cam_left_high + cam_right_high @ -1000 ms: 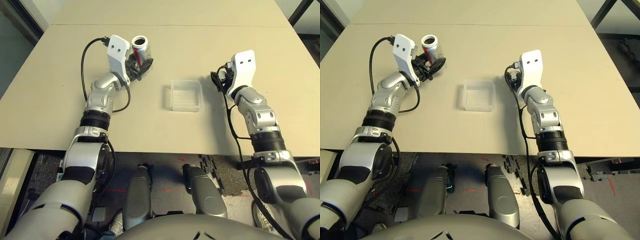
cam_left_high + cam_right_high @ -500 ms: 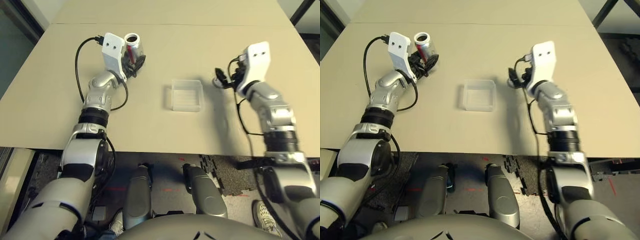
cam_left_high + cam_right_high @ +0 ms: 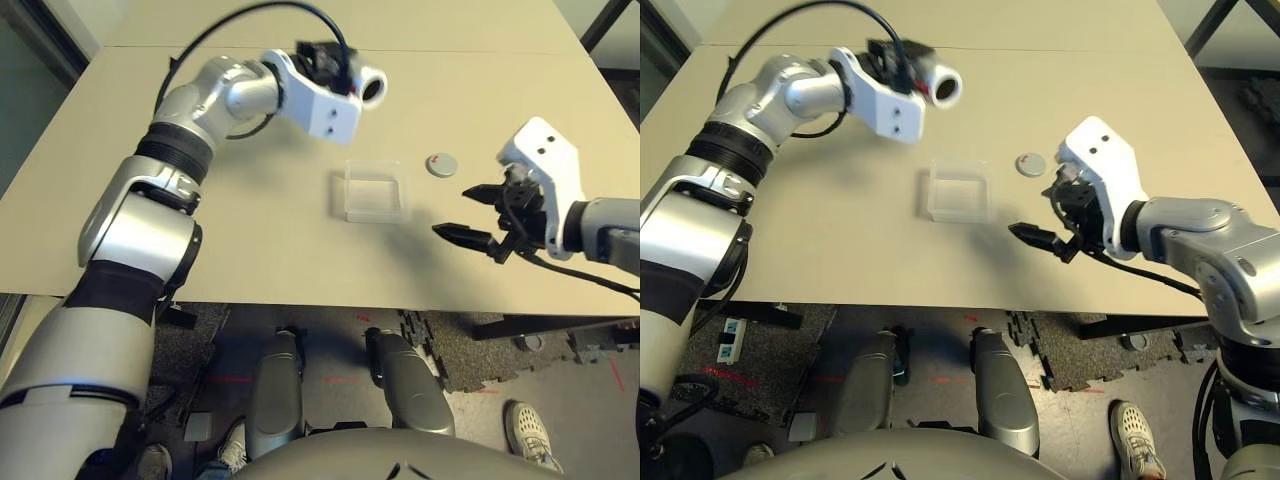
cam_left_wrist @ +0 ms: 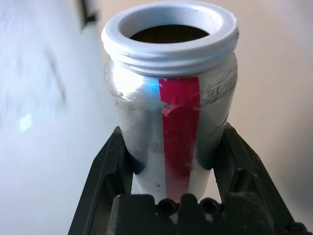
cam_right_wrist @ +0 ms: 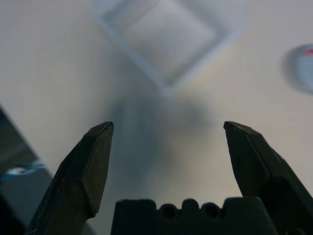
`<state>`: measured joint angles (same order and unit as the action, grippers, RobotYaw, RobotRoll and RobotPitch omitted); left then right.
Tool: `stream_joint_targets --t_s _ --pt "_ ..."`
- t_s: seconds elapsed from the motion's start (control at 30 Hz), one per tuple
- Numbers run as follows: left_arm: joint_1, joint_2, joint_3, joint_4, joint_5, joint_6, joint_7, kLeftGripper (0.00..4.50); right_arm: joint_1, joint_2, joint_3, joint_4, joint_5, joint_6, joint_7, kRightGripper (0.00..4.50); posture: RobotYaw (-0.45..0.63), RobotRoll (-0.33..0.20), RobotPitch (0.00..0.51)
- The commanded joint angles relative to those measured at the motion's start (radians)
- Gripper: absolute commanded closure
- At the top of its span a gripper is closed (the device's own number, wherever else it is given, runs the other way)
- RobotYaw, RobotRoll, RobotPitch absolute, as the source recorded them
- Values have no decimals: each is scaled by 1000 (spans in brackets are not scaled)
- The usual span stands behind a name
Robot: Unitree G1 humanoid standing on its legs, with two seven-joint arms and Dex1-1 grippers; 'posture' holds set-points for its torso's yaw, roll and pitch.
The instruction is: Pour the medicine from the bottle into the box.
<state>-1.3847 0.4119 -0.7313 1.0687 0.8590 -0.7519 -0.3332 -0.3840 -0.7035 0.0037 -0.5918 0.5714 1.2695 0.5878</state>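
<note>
Since a second ago the bottle point(image 3: 366, 87) has travelled with my left gripper point(image 4: 173, 161) from the upper left of the frame toward the upper middle and has been tipped from upright onto its side, so its long axis now runs roughly level, open mouth facing frame-right. My left fingers are clamped on its silver body on either side of the red stripe. Its cap point(image 3: 440, 165) now lies on the table just right of the box point(image 3: 375, 190), and my right gripper point(image 3: 477, 215) has pulled back to the lower right, jaws spread wide and holding nothing. The box sits in the middle of the frame, just below the bottle's mouth and a little toward me, and my right arm is the nearer one. I judge the mouth must come over the box and dip further. I cannot make out the medicine in the dark interior.
</note>
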Motion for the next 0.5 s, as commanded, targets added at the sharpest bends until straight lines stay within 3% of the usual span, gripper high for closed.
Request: stream_joint_targets --t_s 0.03,0.23,0.5 --pt "-43 -8 -81 46 120 -2 105 2070 -28 32 52 28 -35 -32 -43 0 -91 0 165" --pt "-101 -51 -147 98 211 4 239 2070 -41 57 79 77 -66 -83 -67 0 -95 0 165" --pt "-92 -67 -136 119 191 -27 241 2070 -37 57 93 112 -90 -121 -68 0 -80 0 170"
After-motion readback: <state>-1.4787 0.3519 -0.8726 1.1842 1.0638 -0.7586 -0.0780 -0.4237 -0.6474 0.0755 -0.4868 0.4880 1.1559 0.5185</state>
